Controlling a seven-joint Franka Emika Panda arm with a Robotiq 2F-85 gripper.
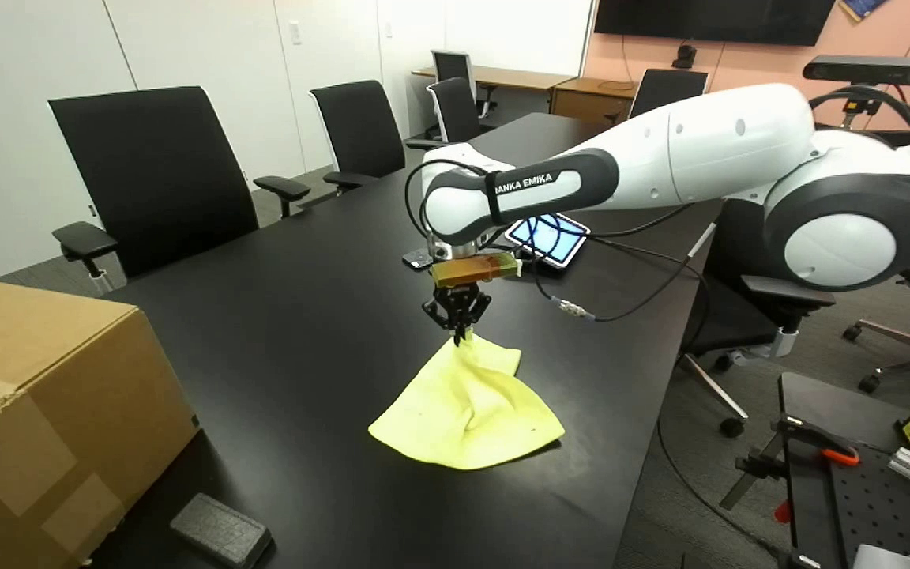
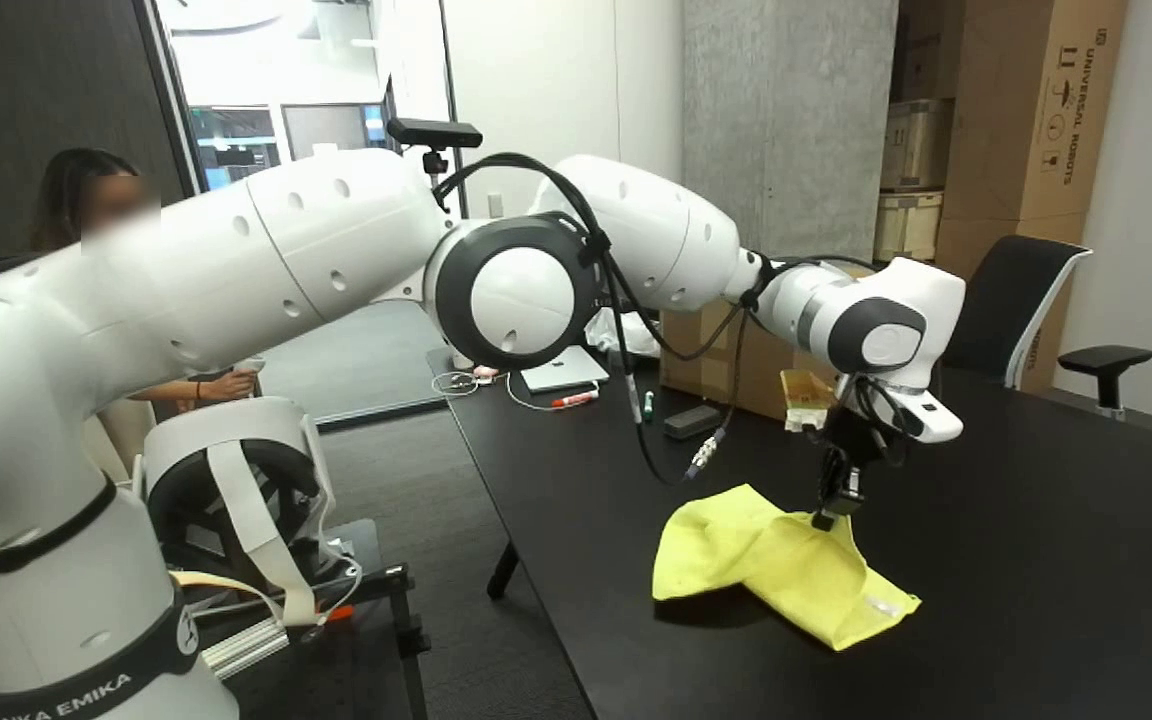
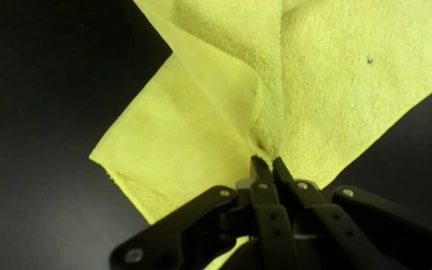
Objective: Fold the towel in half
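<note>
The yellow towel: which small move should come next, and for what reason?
The gripper is shut on a raised peak of the towel, and no flat half-fold shows yet, so it should probably carry this peak a little over the rest.

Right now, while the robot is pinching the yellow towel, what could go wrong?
1. The gripper pinches only a small bit of the towel, so the cloth might slip out.
2. The towel is wrinkled and its edges aren't lined up, so the halves may come out crooked.
3. A cable hangs in a loop from the arm, so it could perhaps snag on something as the arm moves.
</note>
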